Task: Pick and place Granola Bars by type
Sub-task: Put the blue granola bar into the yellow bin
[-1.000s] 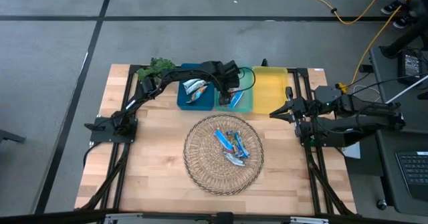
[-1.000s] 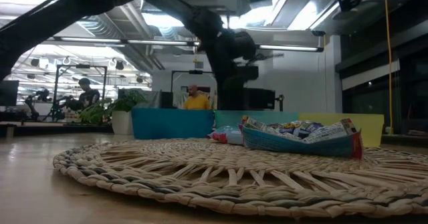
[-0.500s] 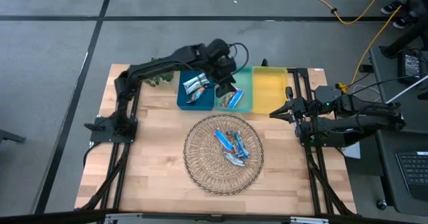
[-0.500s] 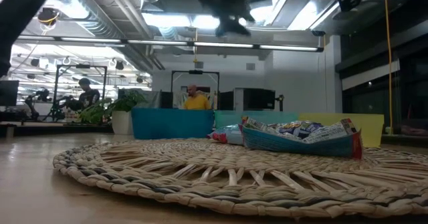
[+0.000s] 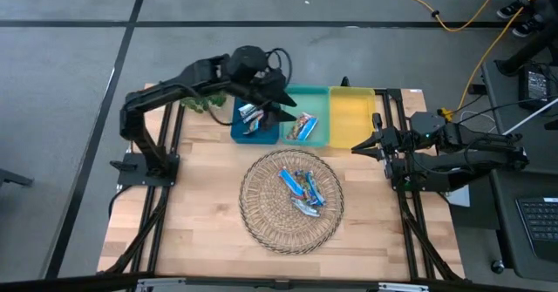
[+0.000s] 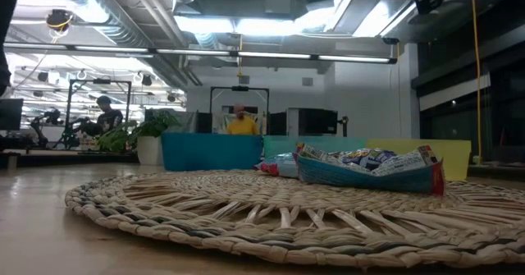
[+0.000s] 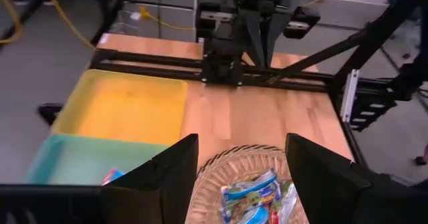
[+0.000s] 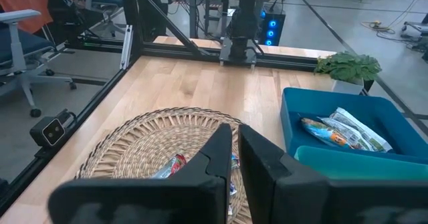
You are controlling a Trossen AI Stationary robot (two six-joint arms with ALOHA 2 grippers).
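Several blue and silver granola bars (image 5: 302,190) lie piled on the round wicker mat (image 5: 261,213); the low view shows the same pile of bars (image 6: 365,167). Silver-white bars (image 5: 253,115) lie in the blue bin (image 5: 237,133). An orange-brown and blue bar (image 5: 302,127) lies in the teal bin (image 5: 321,133). My left gripper (image 5: 281,109) hangs open above the blue and teal bins, holding nothing; its wrist view (image 7: 241,164) looks down on the mat. My right gripper (image 5: 356,149) waits shut at the table's right side, level with the mat's far edge.
A yellow bin (image 5: 351,118) stands right of the teal one, with nothing in it. A green plant (image 5: 202,96) sits at the far left corner beside the blue bin. Bare wood lies left and right of the mat. People show in the room behind (image 6: 240,126).
My left gripper has risen out of the teal bin, leaving the low view, and has swung toward the table's left, over the blue bin's edge. The orange-brown and blue bar now lies uncovered in the teal bin.
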